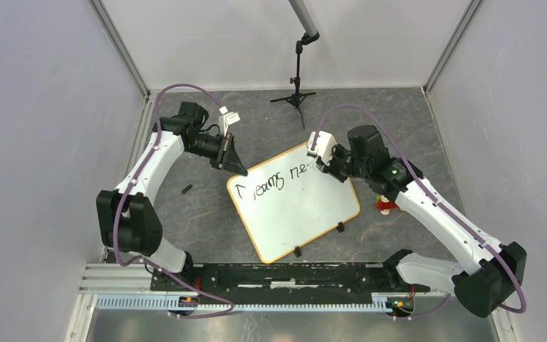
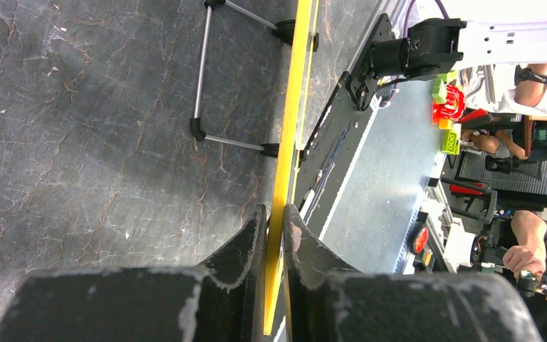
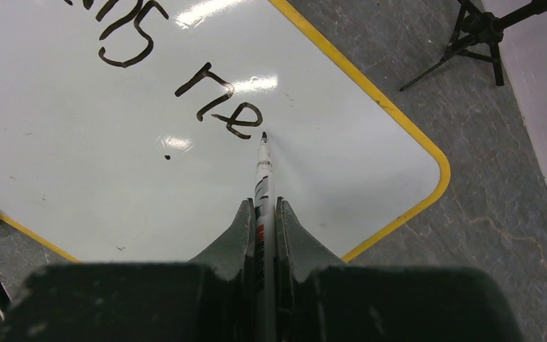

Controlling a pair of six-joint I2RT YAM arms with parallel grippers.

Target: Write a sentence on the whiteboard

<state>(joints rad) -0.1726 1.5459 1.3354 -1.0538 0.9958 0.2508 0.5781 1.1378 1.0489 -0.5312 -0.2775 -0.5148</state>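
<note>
The whiteboard (image 1: 295, 221) is tilted, its far side held up off the table (image 1: 199, 214), with the sentence (image 1: 274, 183) begun near its far edge. The board looks thin, stiff, light and slick, so it will probably slide unless pinched at the rim. The left gripper (image 2: 276, 214) is clamped on its far-left rim. The right gripper (image 3: 263, 206) is clamped on a marker (image 3: 263, 160), whose tip meets the board just past the last letter. No container shows.
</note>
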